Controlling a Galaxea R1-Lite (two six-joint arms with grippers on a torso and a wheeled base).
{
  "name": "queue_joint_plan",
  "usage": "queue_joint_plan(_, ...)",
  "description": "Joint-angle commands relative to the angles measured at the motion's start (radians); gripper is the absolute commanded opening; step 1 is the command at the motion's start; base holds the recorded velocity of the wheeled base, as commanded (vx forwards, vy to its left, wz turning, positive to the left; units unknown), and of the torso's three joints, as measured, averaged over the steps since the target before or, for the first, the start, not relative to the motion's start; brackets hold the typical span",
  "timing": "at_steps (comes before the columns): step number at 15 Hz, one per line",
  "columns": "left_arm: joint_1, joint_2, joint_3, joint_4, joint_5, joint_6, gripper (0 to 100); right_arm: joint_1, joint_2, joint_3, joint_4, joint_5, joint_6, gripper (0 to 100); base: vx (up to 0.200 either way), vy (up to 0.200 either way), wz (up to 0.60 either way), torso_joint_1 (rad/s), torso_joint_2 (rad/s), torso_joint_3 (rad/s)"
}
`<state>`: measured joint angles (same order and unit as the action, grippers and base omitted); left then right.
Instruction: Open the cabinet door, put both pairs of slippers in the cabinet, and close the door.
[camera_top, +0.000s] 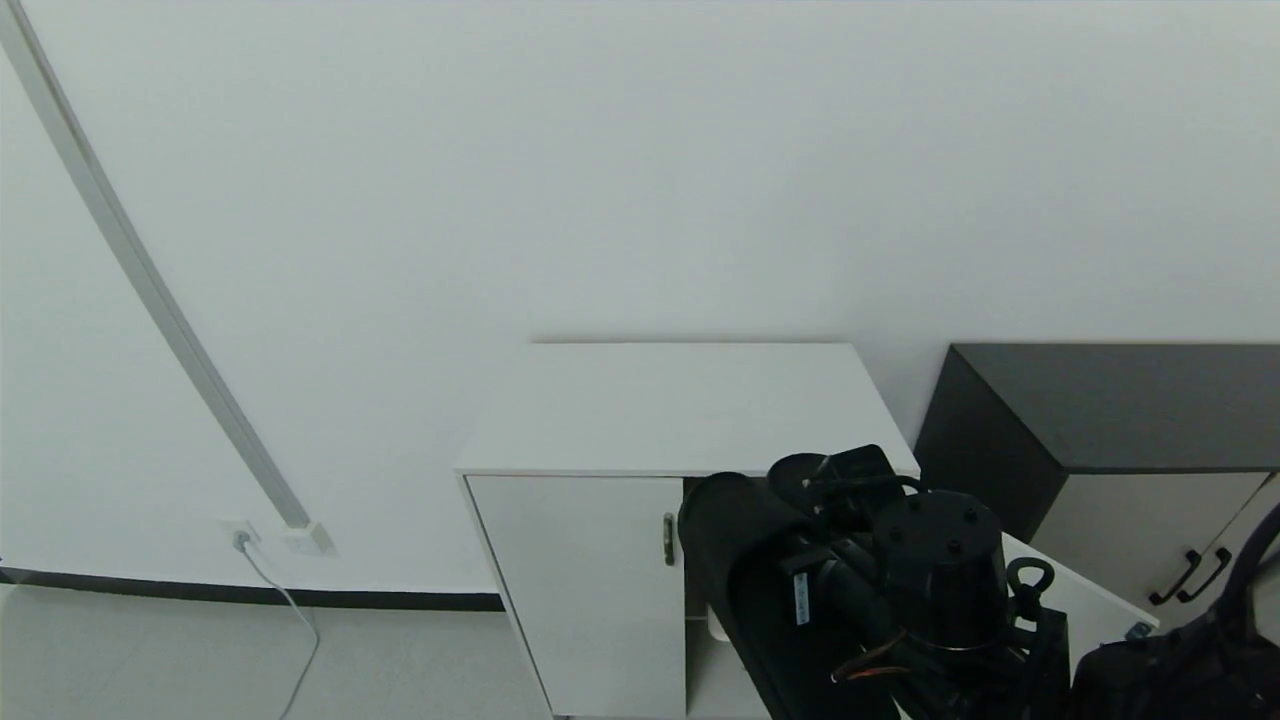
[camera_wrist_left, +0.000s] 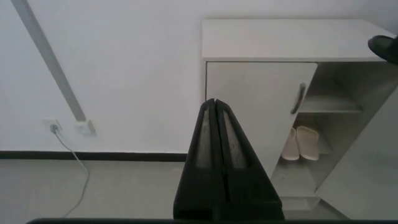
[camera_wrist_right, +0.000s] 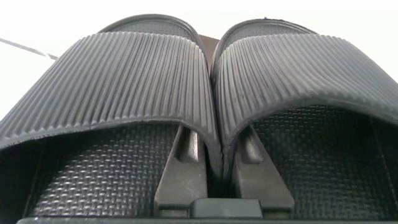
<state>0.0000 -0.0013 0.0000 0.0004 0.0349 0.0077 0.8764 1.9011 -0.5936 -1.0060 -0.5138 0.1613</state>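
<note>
So right tool (camera_wrist_right: 214, 167) is clamped on the black slippers (camera_wrist_right: 143, 81) at the open cabinet (camera_wrist_left: 286, 37). The left tool (camera_wrist_left: 215, 124) is pressed together, and the white slippers (camera_wrist_left: 301, 143) are inside.

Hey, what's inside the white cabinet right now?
A pale pair of slippers sits on a shelf inside the white cabinet, with another shelf above it. The closed left door covers whatever is behind it, so that half can't be seen.

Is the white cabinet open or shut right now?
Open. The right door is swung outward, exposing shelves and a pale pair of slippers inside; the left door is shut.
</note>
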Motion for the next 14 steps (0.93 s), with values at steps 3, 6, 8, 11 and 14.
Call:
queue_joint_plan(3, 0.002, 0.001, 0.000, 0.000, 0.000, 0.000, 0, -0.005, 0.001, 0.000, 0.000, -0.006, 0.000, 0, 0.000, 0.000, 0.00, 0.000, 0.00, 0.000)
queue_joint_plan(6, 0.000, 0.001, 0.000, 0.000, 0.000, 0.000, 0, -0.007, -0.002, 0.000, -0.002, -0.009, 0.000, 0, 0.000, 0.000, 0.00, 0.000, 0.00, 0.000)
queue_joint_plan(8, 0.000, 0.001, 0.000, 0.000, 0.000, 0.000, 0, -0.007, -0.002, 0.000, -0.002, -0.009, -0.003, 0, 0.000, 0.000, 0.00, 0.000, 0.00, 0.000)
queue_joint_plan(11, 0.002, 0.001, 0.000, 0.000, 0.000, 0.000, 0, -0.007, 0.000, 0.000, -0.002, -0.009, -0.003, 0, 0.000, 0.000, 0.00, 0.000, 0.00, 0.000)
queue_joint_plan(14, 0.002, 0.001, 0.000, 0.000, 0.000, 0.000, 0, -0.005, 0.001, 0.000, -0.002, -0.009, 0.000, 0, 0.000, 0.000, 0.00, 0.000, 0.00, 0.000)
